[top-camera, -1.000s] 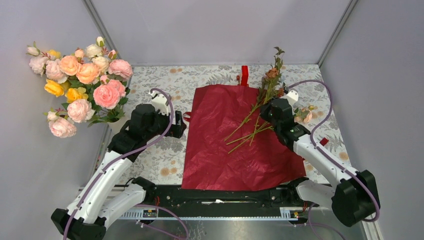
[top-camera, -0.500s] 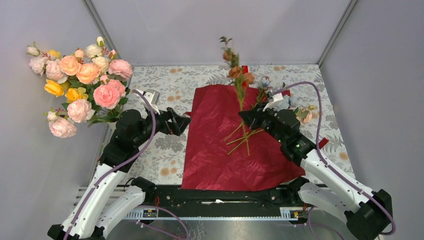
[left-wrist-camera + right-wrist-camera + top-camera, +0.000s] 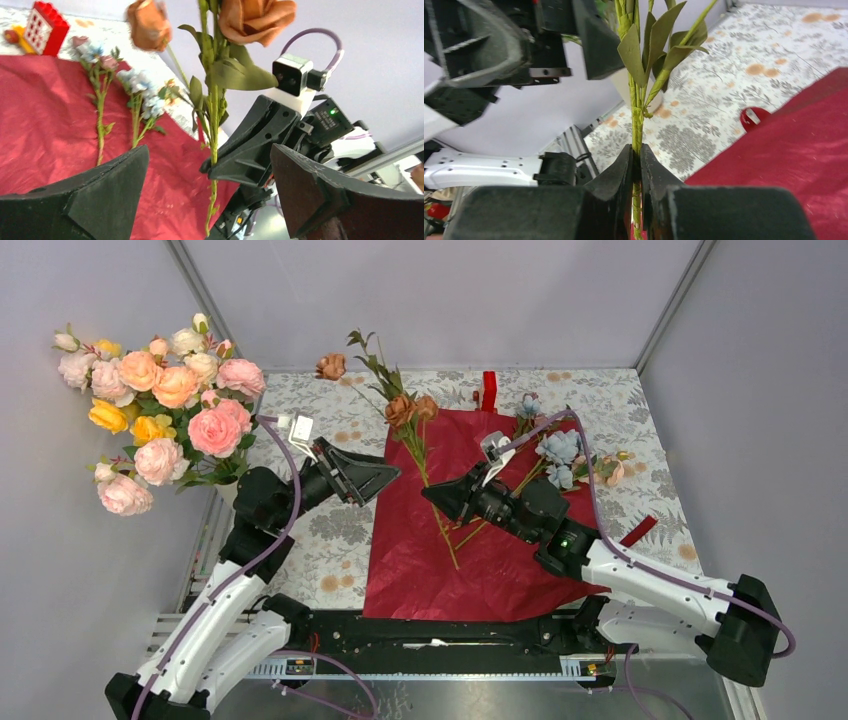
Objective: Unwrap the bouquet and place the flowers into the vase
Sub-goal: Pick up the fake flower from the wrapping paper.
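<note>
Right gripper [image 3: 636, 161] pinching a flower stem [image 3: 638, 117], blooms cropped above its fingers; left gripper [image 3: 378, 478] opposite, spread wide, holding nothing.

Floral-patterned table [image 3: 340, 530], dark red wrapping paper [image 3: 410, 560] flat across its middle, small red block [image 3: 489, 390] at the far edge.

We count two robot arms [image 3: 225, 580] [image 3: 640, 575], one red wrapping paper [image 3: 470, 560], one large rose bunch [image 3: 165, 410], one red block [image 3: 489, 390], and three brownish blooms [image 3: 400, 408] on one raised stem [image 3: 420, 455].
</note>
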### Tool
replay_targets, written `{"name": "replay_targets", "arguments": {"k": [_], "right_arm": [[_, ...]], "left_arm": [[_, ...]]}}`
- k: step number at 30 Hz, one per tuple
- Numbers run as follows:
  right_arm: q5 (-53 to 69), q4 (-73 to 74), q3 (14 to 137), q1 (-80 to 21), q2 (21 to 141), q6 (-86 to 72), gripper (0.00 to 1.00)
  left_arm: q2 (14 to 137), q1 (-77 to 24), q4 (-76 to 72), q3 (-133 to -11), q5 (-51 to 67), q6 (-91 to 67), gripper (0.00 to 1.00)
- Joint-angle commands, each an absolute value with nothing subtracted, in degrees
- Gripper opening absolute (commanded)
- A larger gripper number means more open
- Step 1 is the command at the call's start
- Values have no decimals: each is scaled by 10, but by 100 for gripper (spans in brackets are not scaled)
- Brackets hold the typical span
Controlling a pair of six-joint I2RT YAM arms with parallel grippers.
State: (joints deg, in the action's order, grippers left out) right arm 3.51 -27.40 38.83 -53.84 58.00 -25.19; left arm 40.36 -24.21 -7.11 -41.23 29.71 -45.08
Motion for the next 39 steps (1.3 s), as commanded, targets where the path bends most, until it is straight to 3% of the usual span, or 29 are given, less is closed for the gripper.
{"name": "replay_targets", "arguments": {"k": [1, 13, 21, 32, 39], "right_arm": [[20, -363, 428, -565, 584, -253, 0], [86, -388, 448, -589, 596, -271, 0], [119, -389, 453, -593, 589, -277, 0], [123, -380, 450, -593, 583, -279, 0], [122, -366, 449, -594, 582, -279, 0]], "left_arm": [[407, -241, -227, -395, 335, -535, 99], [458, -264, -336, -401, 383, -599, 76], [476, -282, -340, -413, 394, -603, 72], [464, -289, -352, -417, 395, -604, 43], [457, -289, -356, -417, 390, -601, 37]]}}
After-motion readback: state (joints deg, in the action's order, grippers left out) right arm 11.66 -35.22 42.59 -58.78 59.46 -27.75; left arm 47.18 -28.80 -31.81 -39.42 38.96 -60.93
